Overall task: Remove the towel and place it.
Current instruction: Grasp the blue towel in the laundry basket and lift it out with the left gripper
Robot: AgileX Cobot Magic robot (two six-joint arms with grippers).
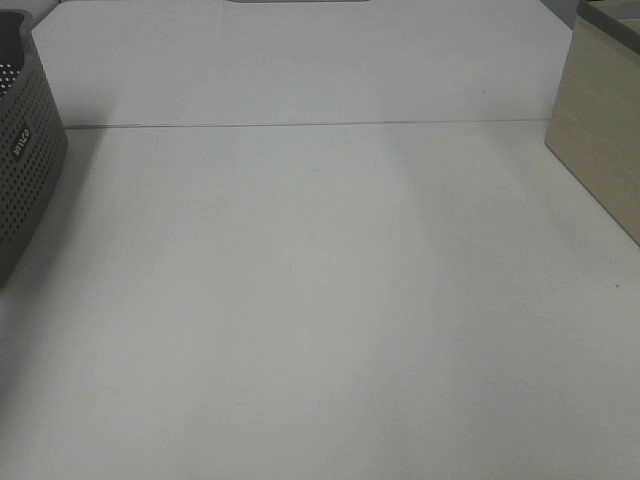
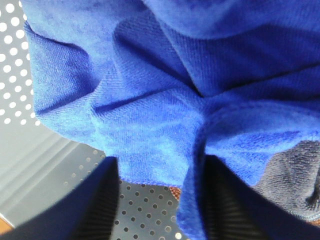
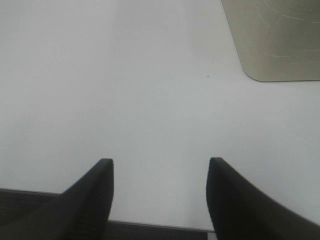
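The towel [image 2: 165, 100], royal blue and crumpled, fills most of the left wrist view and lies inside a perforated grey basket [image 2: 15, 60]. My left gripper [image 2: 160, 200] is pushed down against it. Its two dark fingers stand apart, with a hemmed fold of the towel hanging between them and not pinched. My right gripper [image 3: 160, 195] hovers open over the bare white table [image 3: 125, 90] with nothing between its fingers. In the exterior high view neither gripper nor the towel shows.
The grey perforated basket [image 1: 25, 150] stands at the table's left edge. A pale wooden box [image 1: 600, 130] stands at the right, and its corner [image 3: 275, 40] shows ahead of my right gripper. A dark grey cloth [image 2: 295, 180] lies beside the towel in the basket.
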